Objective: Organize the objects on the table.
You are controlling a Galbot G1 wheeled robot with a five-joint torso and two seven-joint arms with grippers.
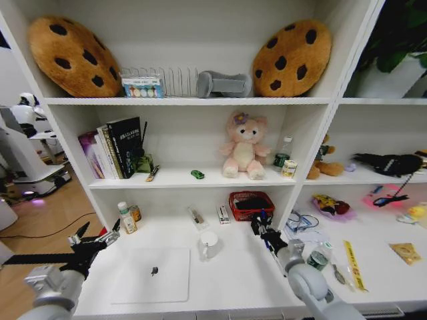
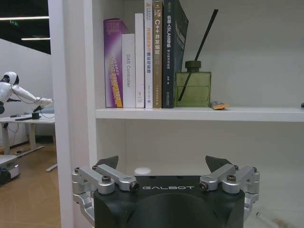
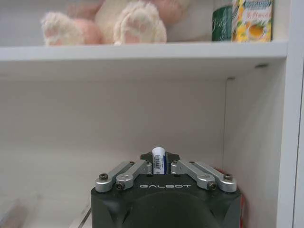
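Right tool [image 3: 160,159] clenched on a small white labelled tube [image 3: 159,160] — being held above the table [image 1: 247,280] beside the red basket [image 1: 251,205], left tool [image 2: 165,166] released, being held at the table's left end, laptop [image 1: 152,275] and mug [image 1: 208,244] lying between them

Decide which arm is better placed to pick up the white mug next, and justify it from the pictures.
Probably the left. The left gripper hovers with jaws open and empty, while the right gripper already has its jaws closed on a small white tube. The white mug stands between them, beside the laptop.
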